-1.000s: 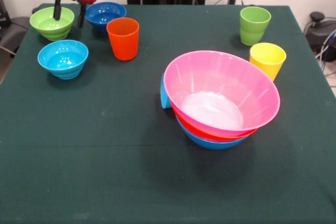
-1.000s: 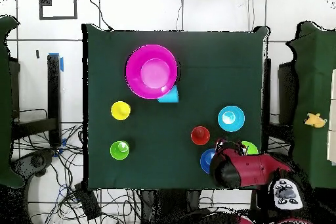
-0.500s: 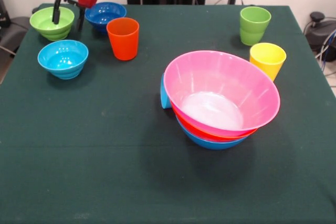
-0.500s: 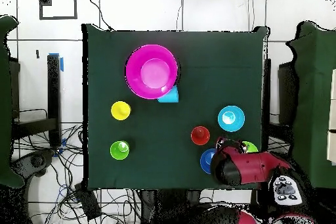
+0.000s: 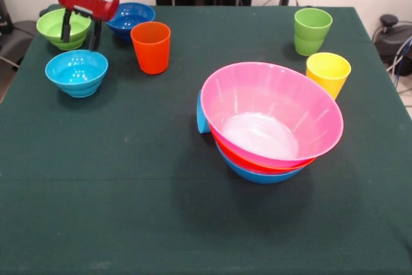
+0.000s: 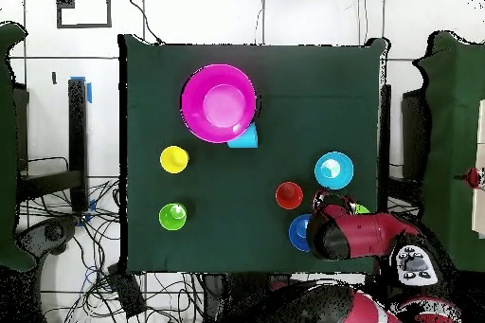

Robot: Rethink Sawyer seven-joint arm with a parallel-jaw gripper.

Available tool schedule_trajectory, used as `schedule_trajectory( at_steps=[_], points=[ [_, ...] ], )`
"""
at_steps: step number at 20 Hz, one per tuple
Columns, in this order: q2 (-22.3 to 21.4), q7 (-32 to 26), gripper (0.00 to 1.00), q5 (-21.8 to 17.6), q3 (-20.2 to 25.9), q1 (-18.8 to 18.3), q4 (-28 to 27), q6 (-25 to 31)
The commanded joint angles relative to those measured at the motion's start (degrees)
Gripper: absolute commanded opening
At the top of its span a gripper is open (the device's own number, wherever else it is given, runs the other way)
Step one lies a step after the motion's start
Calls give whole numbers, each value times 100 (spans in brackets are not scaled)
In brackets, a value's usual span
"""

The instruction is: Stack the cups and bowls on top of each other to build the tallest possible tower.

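My gripper is open at the table's far left, its fingers at the back rim of the light blue bowl, in front of the small green bowl. The dark blue bowl and orange cup stand just right of it, and the light blue bowl sits in front. The tower is the pink bowl on the orange bowl on the blue bowl. A light blue cup lies against its left side. The green cup and yellow cup stand at the right. From overhead, the arm covers most of the green bowl.
The dark green cloth covers the whole table. Cables and a black device lie off the right edge.
The gripper has come lower and a little to the left towards the light blue bowl's back rim. The bowls and cups have stayed put.
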Motion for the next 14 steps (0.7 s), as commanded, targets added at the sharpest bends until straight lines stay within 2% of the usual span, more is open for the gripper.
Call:
schedule_trajectory(
  at_steps=[1, 10, 14],
  points=[
    [442, -9, 100, -283, 941, -180, -478, -152],
    [575, 211, 100, -108, 348, 257, -607, -700],
    [583, 186, 100, -132, 382, 228, -619, -673]
  ],
)
